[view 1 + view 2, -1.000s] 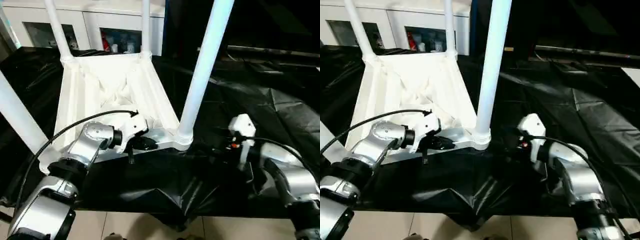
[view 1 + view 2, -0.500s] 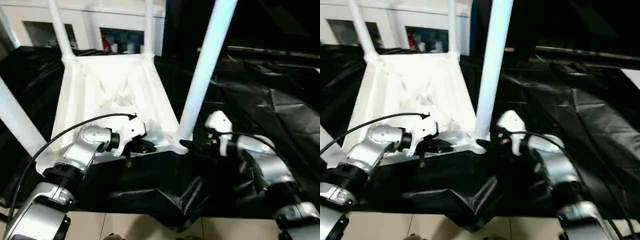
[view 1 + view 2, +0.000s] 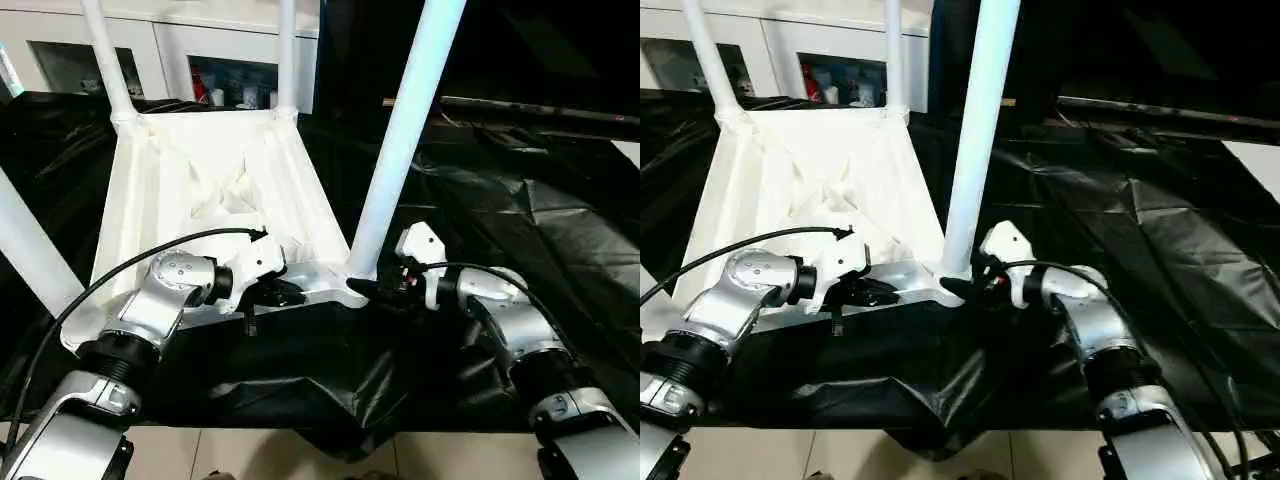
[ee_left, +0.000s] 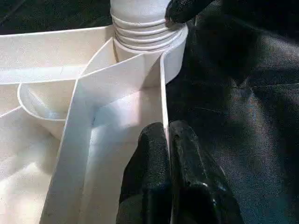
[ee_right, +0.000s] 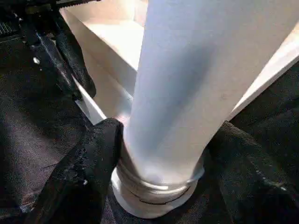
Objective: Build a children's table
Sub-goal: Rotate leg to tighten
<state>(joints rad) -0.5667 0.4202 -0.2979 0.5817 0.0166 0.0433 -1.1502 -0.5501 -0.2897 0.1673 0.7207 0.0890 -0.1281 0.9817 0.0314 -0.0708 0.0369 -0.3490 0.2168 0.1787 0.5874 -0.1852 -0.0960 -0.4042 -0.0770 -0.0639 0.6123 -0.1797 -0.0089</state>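
Black drape [image 3: 560,200] (wrinkled) surrounds tabletop [image 3: 200,180].

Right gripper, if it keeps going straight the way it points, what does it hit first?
The near right leg, at its base: the right gripper already has a finger either side of it.

Head stereo pair: high, facing forward-down, mid-range; wrist cameras: close, along own fingers; all share near-right leg [image 3: 400,140] socket.

tabletop [image 3: 215,190]: white, X-ribbed
legs [image 3: 400,140]: white
table drape [image 3: 520,210]: glossy black
forearms [image 3: 165,300]: silver
fingers [image 4: 154,158]: black
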